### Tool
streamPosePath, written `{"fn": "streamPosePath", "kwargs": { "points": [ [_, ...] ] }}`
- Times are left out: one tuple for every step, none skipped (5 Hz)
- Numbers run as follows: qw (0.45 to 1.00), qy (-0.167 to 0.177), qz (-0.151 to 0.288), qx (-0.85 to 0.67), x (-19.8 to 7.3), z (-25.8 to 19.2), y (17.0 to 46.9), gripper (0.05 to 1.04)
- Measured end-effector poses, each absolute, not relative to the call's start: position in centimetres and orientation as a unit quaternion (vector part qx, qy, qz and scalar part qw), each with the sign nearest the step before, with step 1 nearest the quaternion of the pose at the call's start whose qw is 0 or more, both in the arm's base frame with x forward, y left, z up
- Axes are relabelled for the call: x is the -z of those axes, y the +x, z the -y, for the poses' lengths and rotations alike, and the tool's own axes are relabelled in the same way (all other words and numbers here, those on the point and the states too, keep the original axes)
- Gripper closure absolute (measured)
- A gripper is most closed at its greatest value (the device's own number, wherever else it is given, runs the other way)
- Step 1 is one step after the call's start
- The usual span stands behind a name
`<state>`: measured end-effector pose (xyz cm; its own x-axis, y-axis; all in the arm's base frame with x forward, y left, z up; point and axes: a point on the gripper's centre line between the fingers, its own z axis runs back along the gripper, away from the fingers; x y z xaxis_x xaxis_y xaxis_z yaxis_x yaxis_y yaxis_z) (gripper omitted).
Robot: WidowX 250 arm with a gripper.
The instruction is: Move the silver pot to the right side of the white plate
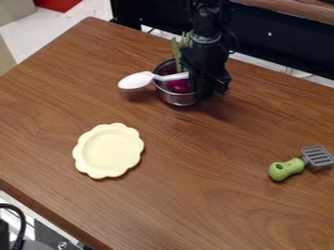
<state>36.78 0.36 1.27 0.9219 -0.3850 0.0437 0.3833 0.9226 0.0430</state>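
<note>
Silver pot could lose the white spoon lying across its top if I tilt it, and whether my hand is closed, I cannot tell.

Brown wood-grain counter beneath gripper. Behind gripper: long black panel, brown wooden ledge above it. Far left beyond counter: pale floor, red patch. Well left of gripper, nearer camera: black cable.
</note>
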Motion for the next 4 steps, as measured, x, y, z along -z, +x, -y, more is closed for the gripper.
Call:
{"fn": "streamPosePath", "kwargs": {
  "points": [
    [0.973,0.024,0.017,0.227,-0.8,0.0,36.0,1.018],
    [0.964,0.02,0.016,0.264,-0.9,0.4,34.5,1.018],
    [0.955,0.007,0.021,0.296,-1.1,0.9,32.6,1.018],
    [0.943,-0.002,0.017,0.332,-1.1,1.5,30.1,1.018]
  ]
}}
